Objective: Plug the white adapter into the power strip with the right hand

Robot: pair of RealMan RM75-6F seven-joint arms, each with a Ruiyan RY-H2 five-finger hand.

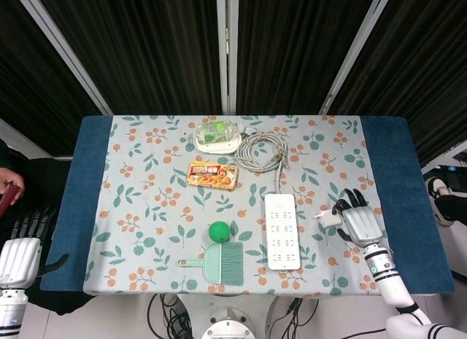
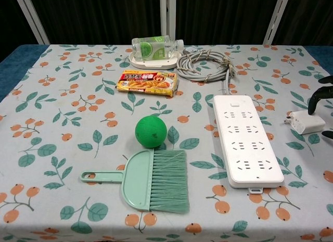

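The small, boxy white adapter [image 2: 307,121] is seen lying on the leaf-printed worktop [image 2: 62,122], at 3 o'clock of the long, smooth white power strip [image 2: 245,140]. The right robot hand [image 1: 360,221] is spread beside it, holding nothing. The left robot hand [image 1: 22,248] is open at the worktop's edge.

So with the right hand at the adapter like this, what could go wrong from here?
1. The right hand sits at the adapter with fingers spread, and whether it really grips is unclear. A loose hold could let the adapter slip or twist.
2. The adapter's prongs point sideways toward the power strip, whose sockets face up. It must be turned prongs-down, or it will miss the slots.
3. The strip lies loose on the cloth, with the left hand far away. Pushing could shove it.
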